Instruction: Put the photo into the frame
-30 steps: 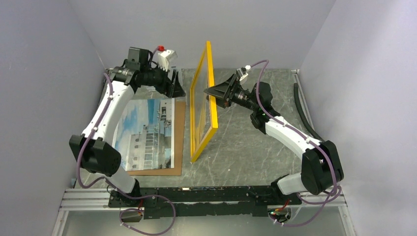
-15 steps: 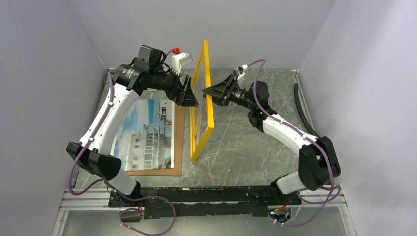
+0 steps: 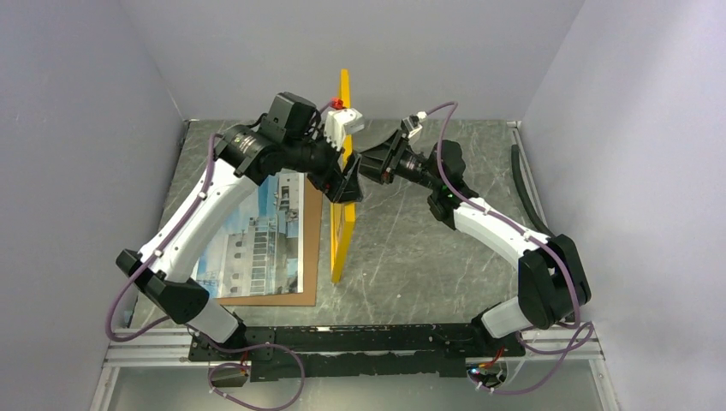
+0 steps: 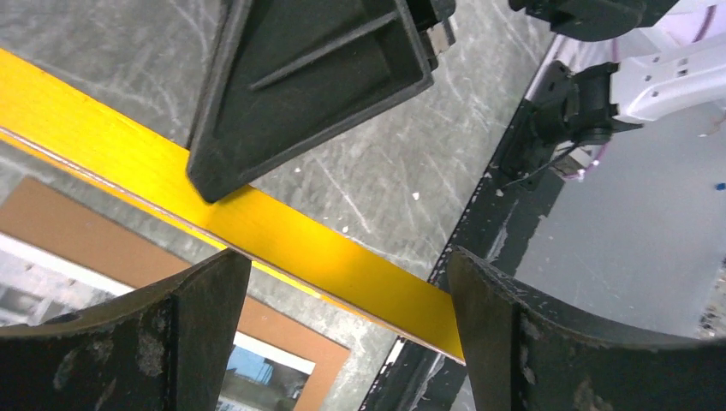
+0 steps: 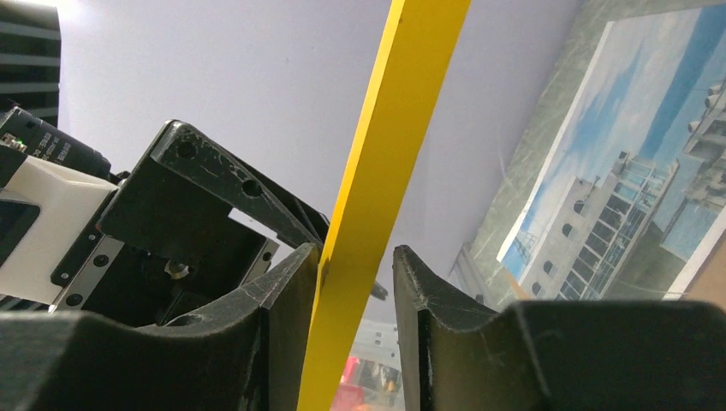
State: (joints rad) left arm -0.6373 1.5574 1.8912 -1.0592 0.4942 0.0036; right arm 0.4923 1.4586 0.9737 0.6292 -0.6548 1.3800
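Standing on one long edge near the middle of the worktop (image 3: 411,257), almost upright and seen nearly edge-on from above, the frame (image 3: 342,244) is judged liable to topple, since only the two pincers could keep it from falling flat. The right pincer (image 5: 353,257) straddles the top rail with its fingers drawn narrow. One finger lies against the yellow face and a sliver of gap shows beside the other, so whether it truly clamps cannot be told. The left pincer (image 4: 342,265) is spread wide about the same rail from the opposite side and touches nothing that can be seen. Should the right hold prove loose, or the left close off-centre and push, the frame would likely tip or skate on its lower edge. A fall to the left would land it askew on the photo (image 3: 252,231). The two pincers are crowded close together, and a knock between them is a further hazard. The frame itself shows a thin, flat, bright yellow-orange border, straight and unbowed along the visible rail. The photo, a pale building against blue sky, lies flat and face up on a brown backing board (image 3: 313,257) just left of the frame's foot.
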